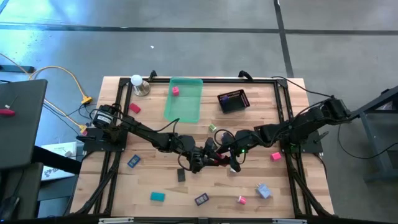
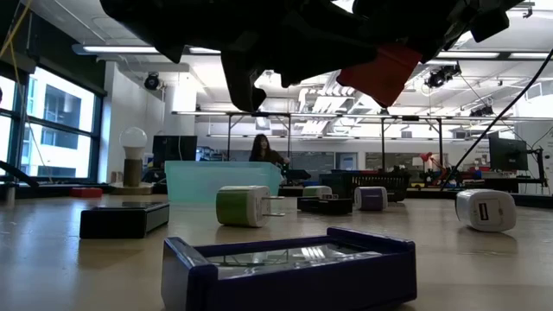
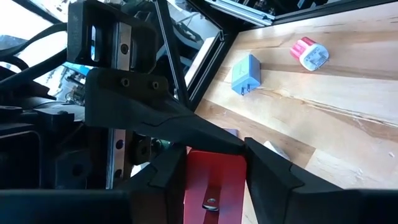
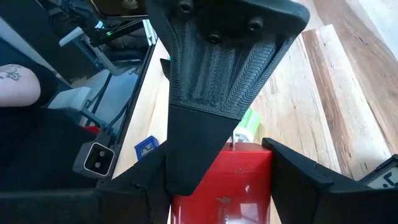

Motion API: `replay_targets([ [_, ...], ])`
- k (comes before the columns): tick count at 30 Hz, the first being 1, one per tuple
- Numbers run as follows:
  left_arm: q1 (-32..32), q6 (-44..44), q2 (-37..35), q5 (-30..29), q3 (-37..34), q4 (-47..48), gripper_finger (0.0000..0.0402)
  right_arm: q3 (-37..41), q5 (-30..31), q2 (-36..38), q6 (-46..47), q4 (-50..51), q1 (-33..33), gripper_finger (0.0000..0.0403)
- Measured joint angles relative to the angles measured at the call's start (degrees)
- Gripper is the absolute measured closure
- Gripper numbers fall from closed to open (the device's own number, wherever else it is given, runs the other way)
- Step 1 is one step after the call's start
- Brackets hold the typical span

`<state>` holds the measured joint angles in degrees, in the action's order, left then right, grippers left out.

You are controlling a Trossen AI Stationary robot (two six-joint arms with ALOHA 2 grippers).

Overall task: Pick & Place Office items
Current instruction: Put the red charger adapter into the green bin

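- Desk (image 1: 186, 193): wooden top; the office items lie scattered over it, well apart, so each can be taken singly. The translucent green tray (image 1: 185, 102) at the far middle holds one pink piece (image 1: 176, 91) and is probably the drop place; a black mesh basket (image 1: 234, 101) sits just beside it.
- Arms: both reach in to the desk's middle and meet there, which reads as a hand-over.
- Red item (image 3: 211, 186): held off the desk between the two claws, red block showing under the dark fingers in the low view.
- Left claw (image 3: 208, 180): fingers clamped on the red item's sides.
- Right claw (image 4: 221, 180): clamped on the same item from the opposite end.
- Long axis: appears to run roughly left to right between the claws, though the arms hide most of it from above.
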<state>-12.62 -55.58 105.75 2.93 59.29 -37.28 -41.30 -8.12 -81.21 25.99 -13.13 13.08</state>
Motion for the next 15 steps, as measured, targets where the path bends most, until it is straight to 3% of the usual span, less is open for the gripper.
replay_targets([
  [10,-0.5,-2.31,0.07,-3.43,0.07,0.27,0.0284,-0.15,0.48,0.2,-1.54,-0.76,-0.04,0.0098],
  [15,-1.32,-3.06,0.07,-6.87,0.04,0.36,0.0285,-0.17,2.4,1.05,-3.62,0.92,-0.07,0.0079],
])
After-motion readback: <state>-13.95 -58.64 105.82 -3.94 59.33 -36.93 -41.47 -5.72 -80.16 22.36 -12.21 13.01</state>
